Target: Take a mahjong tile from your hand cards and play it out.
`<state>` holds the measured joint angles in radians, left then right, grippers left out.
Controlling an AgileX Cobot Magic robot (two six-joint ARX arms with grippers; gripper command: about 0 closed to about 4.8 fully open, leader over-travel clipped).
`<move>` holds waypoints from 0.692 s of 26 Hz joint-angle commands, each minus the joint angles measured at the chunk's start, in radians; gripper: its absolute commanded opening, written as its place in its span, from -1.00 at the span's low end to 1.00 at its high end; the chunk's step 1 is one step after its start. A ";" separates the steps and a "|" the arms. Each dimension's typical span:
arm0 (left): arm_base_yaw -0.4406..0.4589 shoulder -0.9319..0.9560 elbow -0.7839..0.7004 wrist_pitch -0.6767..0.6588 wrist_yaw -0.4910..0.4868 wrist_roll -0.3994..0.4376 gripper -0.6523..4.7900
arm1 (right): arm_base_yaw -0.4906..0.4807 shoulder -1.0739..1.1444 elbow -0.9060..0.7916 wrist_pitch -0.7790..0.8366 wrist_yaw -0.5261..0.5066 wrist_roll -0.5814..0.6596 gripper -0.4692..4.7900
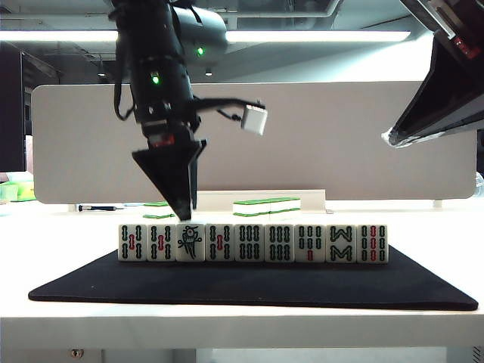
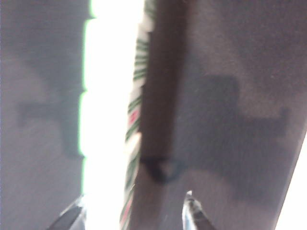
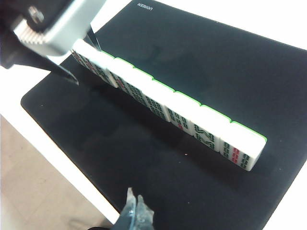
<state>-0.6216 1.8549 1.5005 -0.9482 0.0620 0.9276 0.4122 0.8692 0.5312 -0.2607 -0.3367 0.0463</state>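
On the black fabric mat (image 1: 249, 286) atop the white counter (image 1: 242, 318), my left gripper (image 1: 184, 214) points down over the glossy white bird-faced mahjong tile (image 1: 189, 243), third in the upright row of hand cards (image 1: 252, 243), jaws parted, seemingly straddling it. My right gripper (image 3: 136, 207) hangs aside, its jaws pressed together on nothing.

Black mat (image 1: 249, 286) on white table (image 1: 242, 325), flat green-and-white tile stacks (image 1: 265, 206) behind, white partition (image 1: 318, 144)
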 commanded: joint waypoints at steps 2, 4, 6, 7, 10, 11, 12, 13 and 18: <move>-0.004 0.035 0.004 0.018 0.006 0.008 0.14 | 0.000 -0.002 0.004 0.011 0.001 -0.002 -0.83; -0.004 0.043 0.004 0.038 0.006 0.008 0.13 | 0.000 -0.002 0.004 0.011 0.001 -0.002 -0.83; -0.004 0.044 0.004 0.052 0.006 0.007 0.13 | 0.000 -0.002 0.004 0.011 0.001 -0.002 -0.83; -0.004 0.044 0.004 0.051 0.005 0.006 0.13 | 0.000 -0.002 0.004 0.010 0.001 -0.002 -0.83; -0.004 0.043 0.006 0.029 0.003 -0.004 0.13 | 0.000 -0.002 0.004 0.011 0.001 -0.002 -0.83; -0.004 0.042 0.006 0.028 0.002 -0.004 0.13 | 0.000 -0.002 0.004 0.011 0.001 -0.002 -0.83; -0.004 0.040 0.008 0.024 0.002 -0.004 0.13 | 0.000 -0.002 0.004 0.011 0.002 -0.002 -0.83; -0.004 0.037 0.023 0.003 0.002 -0.004 0.13 | 0.000 -0.002 0.004 0.011 0.002 -0.002 -0.83; -0.004 0.036 0.124 -0.040 0.004 -0.030 0.13 | 0.000 -0.002 0.004 0.011 0.002 -0.002 -0.83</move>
<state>-0.6250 1.8935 1.6207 -0.9874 0.0605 0.9009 0.4122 0.8692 0.5312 -0.2604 -0.3359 0.0467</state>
